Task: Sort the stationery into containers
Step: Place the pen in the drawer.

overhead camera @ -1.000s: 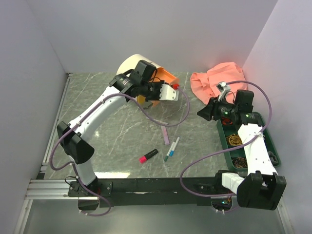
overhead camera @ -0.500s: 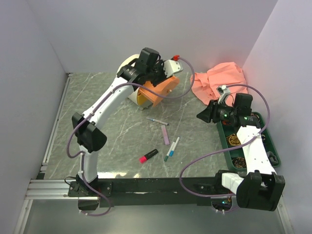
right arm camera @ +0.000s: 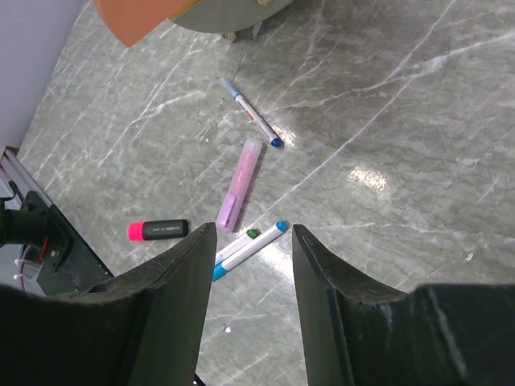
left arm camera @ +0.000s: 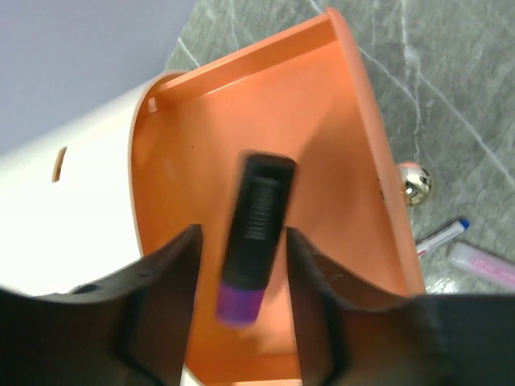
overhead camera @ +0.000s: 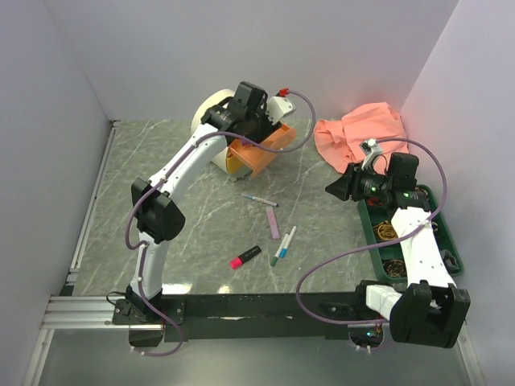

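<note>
The cream drum cabinet (overhead camera: 211, 108) stands at the back with its peach-orange drawer (overhead camera: 259, 151) pulled out and a yellow drawer (overhead camera: 231, 165) below. My left gripper (overhead camera: 261, 122) hovers over the orange drawer (left arm camera: 322, 121), jaws apart. A blurred black highlighter with a purple cap (left arm camera: 256, 217) hangs loose between them (left arm camera: 241, 232), touching neither finger. On the table lie a thin white pen (overhead camera: 259, 199), a lilac marker (overhead camera: 273, 222), blue-capped pens (overhead camera: 283, 245) and a pink-black highlighter (overhead camera: 245, 257). My right gripper (overhead camera: 336, 186) is open and empty above them (right arm camera: 253, 233).
A peach cloth (overhead camera: 358, 133) lies at the back right. A dark green compartment tray (overhead camera: 447, 233) with small items sits along the right wall under my right arm. Walls close in the left, back and right sides.
My left gripper has swung back from in front of the cabinet to above the orange drawer, uncovering the thin white pen. The right arm has hardly moved.
</note>
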Tool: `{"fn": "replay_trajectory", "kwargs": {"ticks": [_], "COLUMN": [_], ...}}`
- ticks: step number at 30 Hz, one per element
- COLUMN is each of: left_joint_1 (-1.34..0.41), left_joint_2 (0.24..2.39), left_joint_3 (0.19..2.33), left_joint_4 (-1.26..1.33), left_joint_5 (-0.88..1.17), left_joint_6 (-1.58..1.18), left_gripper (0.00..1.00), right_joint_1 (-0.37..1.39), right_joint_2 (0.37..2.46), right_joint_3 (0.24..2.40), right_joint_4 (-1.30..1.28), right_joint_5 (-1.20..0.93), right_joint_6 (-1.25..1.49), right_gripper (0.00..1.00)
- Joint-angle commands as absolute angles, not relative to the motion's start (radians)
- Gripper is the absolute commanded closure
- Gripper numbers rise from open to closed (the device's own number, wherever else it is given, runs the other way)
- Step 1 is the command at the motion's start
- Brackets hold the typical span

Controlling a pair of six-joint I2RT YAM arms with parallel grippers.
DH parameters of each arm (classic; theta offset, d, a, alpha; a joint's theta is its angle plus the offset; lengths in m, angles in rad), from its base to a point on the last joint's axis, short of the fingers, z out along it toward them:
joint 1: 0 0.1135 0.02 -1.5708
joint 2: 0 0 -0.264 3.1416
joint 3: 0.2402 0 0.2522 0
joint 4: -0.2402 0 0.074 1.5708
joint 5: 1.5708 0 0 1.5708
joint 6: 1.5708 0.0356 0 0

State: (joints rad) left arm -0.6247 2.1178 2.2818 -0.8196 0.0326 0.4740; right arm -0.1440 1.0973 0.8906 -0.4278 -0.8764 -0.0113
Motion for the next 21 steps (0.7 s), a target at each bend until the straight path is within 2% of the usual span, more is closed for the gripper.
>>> {"fn": "replay_trajectory", "kwargs": {"ticks": [1,8,10,13,21], "left_joint_1": [-0.621,-0.629,-0.630,-0.646,-0.690], "left_joint_2": [2.073,1.858,1.719,1.530,1.324], "left_joint_3": [2.266,2.139,2.001,1.763,1.328], "left_joint_4": [-0.738,-0.550,-0.491,-0.388,-0.712], "left_joint_5": [0.003,0.199,0.315,0.341,0.305], "left_joint_6": [0.408,0.445,0.478,0.502,0.445], "left_gripper": [0.43,0.38,0.35,0.32,0.30], "right_joint_1": [-0.153,-0.156,-0.158,-0.160,-0.161], "right_joint_2": [1.103,1.104,1.101,1.104,1.132], "right_joint_3": [0.897,0.904,0.897,0.888,0.871], "right_joint_4": [-0.383,-0.396,-0.394,-0.394,-0.362], "right_joint_5": [-0.890,-0.890,-0.890,-0.885,-0.856], "right_joint_6": [-0.002,-0.003,-0.003,-0.002,0.025], "right_gripper": [0.50,0.50,0.50,0.49,0.48]}}
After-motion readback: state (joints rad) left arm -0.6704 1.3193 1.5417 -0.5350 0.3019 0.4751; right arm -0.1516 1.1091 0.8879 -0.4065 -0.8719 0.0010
